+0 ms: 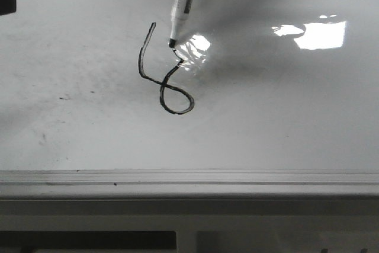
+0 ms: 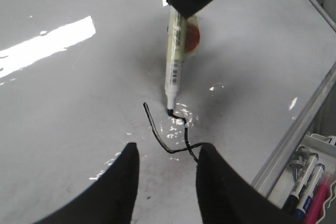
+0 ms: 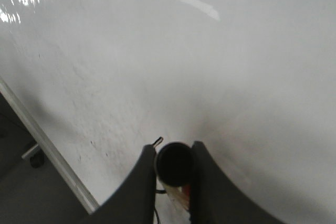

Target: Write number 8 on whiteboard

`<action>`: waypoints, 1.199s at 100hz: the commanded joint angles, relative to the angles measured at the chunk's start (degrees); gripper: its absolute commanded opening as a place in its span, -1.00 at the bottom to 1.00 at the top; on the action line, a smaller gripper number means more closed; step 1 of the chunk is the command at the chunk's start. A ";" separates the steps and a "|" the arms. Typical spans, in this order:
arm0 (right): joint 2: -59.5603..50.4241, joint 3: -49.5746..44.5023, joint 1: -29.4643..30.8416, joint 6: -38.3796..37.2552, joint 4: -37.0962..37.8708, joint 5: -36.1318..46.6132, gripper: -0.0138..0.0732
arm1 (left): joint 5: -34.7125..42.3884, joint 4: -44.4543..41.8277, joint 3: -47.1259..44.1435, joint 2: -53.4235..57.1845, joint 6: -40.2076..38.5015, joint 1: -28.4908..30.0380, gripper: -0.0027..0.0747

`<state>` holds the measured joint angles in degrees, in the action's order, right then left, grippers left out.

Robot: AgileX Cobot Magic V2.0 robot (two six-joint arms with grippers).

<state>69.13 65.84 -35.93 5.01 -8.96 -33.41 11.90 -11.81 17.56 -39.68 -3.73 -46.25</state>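
Marker (image 1: 182,5) tip down on the whiteboard (image 1: 284,122), number 8 (image 1: 166,72) half closed.

Marker looks light, stiff, smooth-barrelled; probably slips or tilts if held loosely, so best gripped high on the barrel near the back end, as now. Right pincer (image 3: 172,169) is clenched around that end, jaws barely apart. Left pincer (image 2: 167,169) hangs just over the lower loop, jaws parted, holding nothing. The glossy surface gives the tip little drag. Top of the 8 not yet joined.

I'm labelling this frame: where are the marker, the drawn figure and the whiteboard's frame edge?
marker (image 1: 180,5), front view, on its barrel.
number 8 (image 1: 176,101), front view, on its closed lower loop.
whiteboard (image 1: 189,177), front view, on its grey frame edge.
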 commanded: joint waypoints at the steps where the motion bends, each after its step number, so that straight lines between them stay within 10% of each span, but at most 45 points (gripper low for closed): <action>1: -1.80 1.89 0.08 0.93 1.81 5.96 -0.80 | 2.56 0.86 1.55 -0.02 -0.31 0.18 -0.28; 65: -4.35 1.92 -6.61 1.05 0.99 0.58 -0.80 | 3.72 -0.05 1.55 -4.64 -0.31 -1.63 -0.28; 120: -0.72 1.92 -12.58 -0.21 0.62 -1.77 -0.80 | 27.14 3.98 2.92 -23.32 -0.31 -5.05 -0.28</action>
<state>69.48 65.84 -48.27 5.07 -8.09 -38.22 33.12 -9.10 18.64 -63.08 -3.73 -50.80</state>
